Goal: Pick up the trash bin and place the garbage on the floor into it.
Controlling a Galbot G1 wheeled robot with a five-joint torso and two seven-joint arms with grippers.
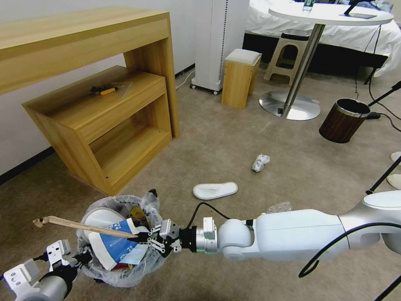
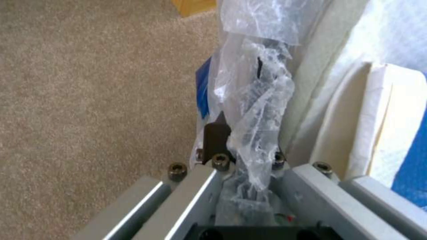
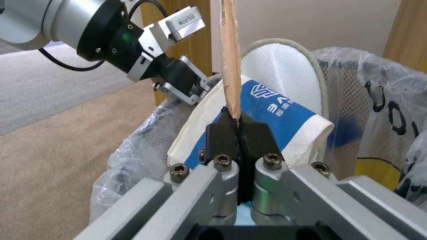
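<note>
Two grippers were at work at the near left of the scene, both at the trash bin [image 1: 121,267], which sat on the beige floor [image 1: 234,138] in front of my rig. I had the left gripper [image 1: 79,258] clamped on the bin's near-left rim; from its wrist camera I saw the crinkly liner bag [image 2: 256,110] pinched between the closed fingers [image 2: 217,133]. The right gripper [image 1: 144,239] reached in from the right, over the bin's opening, its dark pads [image 3: 256,136] shut tight on one end of a single wooden stick [image 1: 83,225]. That stick ran leftward across the top of the bin and jutted out past its far-left side, with a pale scrap on its free end.

Inside the bin I counted one white slipper [image 1: 98,219] standing on edge against the far wall, and one blue-and-white paper cup [image 1: 115,246], crushed, lying just under the stick.

Out on the carpet I counted three pieces of litter. One white slipper [image 1: 215,190] lay flat beyond the right arm, one white wad [image 1: 260,162] lay farther off to its right, and one clear crumpled item [image 1: 279,207] peeked out right behind the forearm.

One brown wood-look bin [image 1: 343,120] stood far right, near the round table's base [image 1: 289,105].
</note>
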